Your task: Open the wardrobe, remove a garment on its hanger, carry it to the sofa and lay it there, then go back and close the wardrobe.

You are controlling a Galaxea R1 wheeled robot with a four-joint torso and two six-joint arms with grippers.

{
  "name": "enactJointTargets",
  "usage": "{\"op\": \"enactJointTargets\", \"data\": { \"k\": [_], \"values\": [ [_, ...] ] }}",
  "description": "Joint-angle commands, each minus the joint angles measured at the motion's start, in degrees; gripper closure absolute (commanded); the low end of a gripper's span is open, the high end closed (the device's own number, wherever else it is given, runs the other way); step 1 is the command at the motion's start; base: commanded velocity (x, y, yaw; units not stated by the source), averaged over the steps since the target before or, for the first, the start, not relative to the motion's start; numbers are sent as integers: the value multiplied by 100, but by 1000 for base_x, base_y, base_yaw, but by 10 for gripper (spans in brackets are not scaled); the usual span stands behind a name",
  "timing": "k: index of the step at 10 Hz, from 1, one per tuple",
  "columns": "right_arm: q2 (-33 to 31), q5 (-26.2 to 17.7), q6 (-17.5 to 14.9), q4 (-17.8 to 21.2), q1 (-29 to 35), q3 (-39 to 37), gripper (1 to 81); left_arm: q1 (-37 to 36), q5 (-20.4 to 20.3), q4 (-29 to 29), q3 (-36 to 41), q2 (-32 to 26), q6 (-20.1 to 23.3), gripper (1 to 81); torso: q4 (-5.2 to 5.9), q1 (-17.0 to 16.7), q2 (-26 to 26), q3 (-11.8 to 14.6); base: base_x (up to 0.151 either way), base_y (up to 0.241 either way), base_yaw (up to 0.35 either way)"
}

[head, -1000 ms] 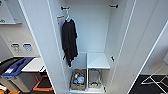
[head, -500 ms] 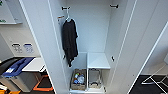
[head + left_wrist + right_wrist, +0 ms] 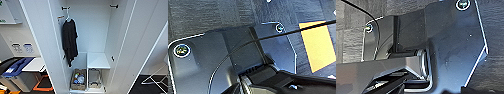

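The wardrobe [image 3: 100, 37] stands open with a black shirt [image 3: 69, 41] and baskets inside. I cannot tell the fingers' state; closing could catch its door.

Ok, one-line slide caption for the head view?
Open wardrobe, black shirt hanging on a white hanger, baskets below.

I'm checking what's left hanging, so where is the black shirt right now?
In the head view, the black shirt hangs on a white hanger from a hook on the left inside of the open wardrobe, above the basket.
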Motion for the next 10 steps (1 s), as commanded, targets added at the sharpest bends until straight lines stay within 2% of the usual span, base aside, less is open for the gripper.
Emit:
{"op": "enactJointTargets", "data": {
  "k": [1, 3, 10],
  "values": [
    [24, -311, -20, -8, 151, -4, 10, -251, 220, -37, 68, 9, -17, 10, 0, 2, 0, 0, 0, 0, 0],
    [24, -311, -20, -8, 151, -4, 10, -251, 220, -29, 68, 0, -17, 10, 0, 0, 0, 0, 33, 0, 0],
    [24, -311, -20, -8, 151, -4, 10, -225, 211, -29, 68, -18, -9, 10, 0, -2, -2, 0, 81, 0, 0]
  ]
}}
